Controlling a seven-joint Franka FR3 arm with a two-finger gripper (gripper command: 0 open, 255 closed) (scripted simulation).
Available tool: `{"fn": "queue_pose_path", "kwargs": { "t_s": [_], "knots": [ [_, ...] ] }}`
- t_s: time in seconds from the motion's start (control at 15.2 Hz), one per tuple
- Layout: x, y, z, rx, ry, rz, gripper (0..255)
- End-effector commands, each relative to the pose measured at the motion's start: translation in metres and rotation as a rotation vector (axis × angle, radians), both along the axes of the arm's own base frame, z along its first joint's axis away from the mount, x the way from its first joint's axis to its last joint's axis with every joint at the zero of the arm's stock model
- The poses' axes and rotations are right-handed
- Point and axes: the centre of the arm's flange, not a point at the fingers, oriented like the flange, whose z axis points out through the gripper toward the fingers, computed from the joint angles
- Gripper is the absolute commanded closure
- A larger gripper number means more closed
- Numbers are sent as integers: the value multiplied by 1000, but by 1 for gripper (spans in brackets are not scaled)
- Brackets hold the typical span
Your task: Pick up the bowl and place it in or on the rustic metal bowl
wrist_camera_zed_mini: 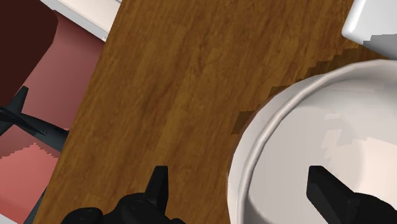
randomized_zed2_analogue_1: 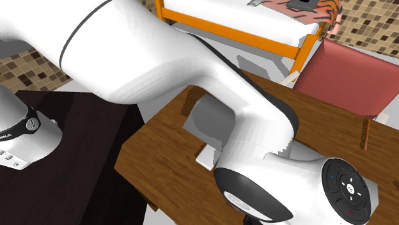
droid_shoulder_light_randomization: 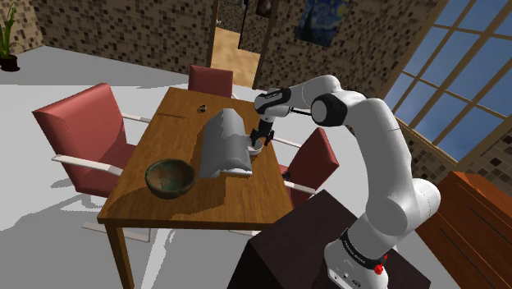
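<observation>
Bowl (wrist_camera_zed_mini: 331,121) upright, mouth upward (round), gripper (wrist_camera_zed_mini: 240,188) parted astride its rim

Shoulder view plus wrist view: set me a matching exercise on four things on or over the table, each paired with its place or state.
Things
1. white bowl
2. dark metal bowl
3. grey bulky object
4. gripper

Places or states
a. open, fingers straddling a rim
b. standing toward the shoulder view's lower left of the table
c. lying between the two bowls
d. under the gripper, by the table's right edge in the shoulder view

Pairs: 1-d, 2-b, 3-c, 4-a
</observation>
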Motion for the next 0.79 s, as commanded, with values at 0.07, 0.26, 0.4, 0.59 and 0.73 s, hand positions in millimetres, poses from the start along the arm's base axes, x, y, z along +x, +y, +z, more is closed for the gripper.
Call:
{"fn": "queue_pose_path", "kwargs": {
  "t_s": [0.07, 0.26, 0.4, 0.59, 0.73],
  "knots": [
    [0, 0, 0, 0, 0, 0, 255],
    [0, 0, 0, 0, 0, 0, 255],
    [0, 0, 0, 0, 0, 0, 255],
    [0, 0, 0, 0, 0, 0, 255],
    [0, 0, 11, 0, 0, 0, 255]
  ]
}}
